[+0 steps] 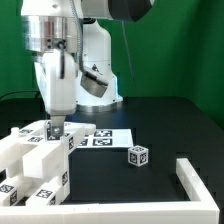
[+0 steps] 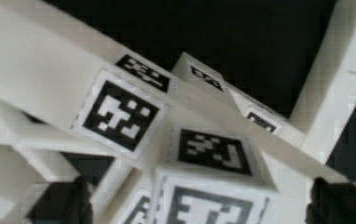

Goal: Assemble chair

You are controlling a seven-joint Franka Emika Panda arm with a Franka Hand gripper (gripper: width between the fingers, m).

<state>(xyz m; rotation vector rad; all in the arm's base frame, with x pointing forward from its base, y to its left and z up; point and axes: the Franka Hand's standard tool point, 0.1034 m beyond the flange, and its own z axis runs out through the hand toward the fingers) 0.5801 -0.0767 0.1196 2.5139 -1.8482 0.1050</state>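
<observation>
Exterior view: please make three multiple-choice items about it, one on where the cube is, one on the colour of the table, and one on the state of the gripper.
1. Where is the cube?
A. on the chair parts
B. on the table, between the marker board and the rail
C. in the gripper

2. What colour is the table?
A. white
B. green
C. black

3. How is the gripper?
A. low at the chair parts
B. high over the rail
C. holding the cube

Answers:
1 B, the cube lies alone on the bare top.
2 C, the top is black around the white pieces.
3 A, it reaches down to the parts at the exterior view's left.
</observation>
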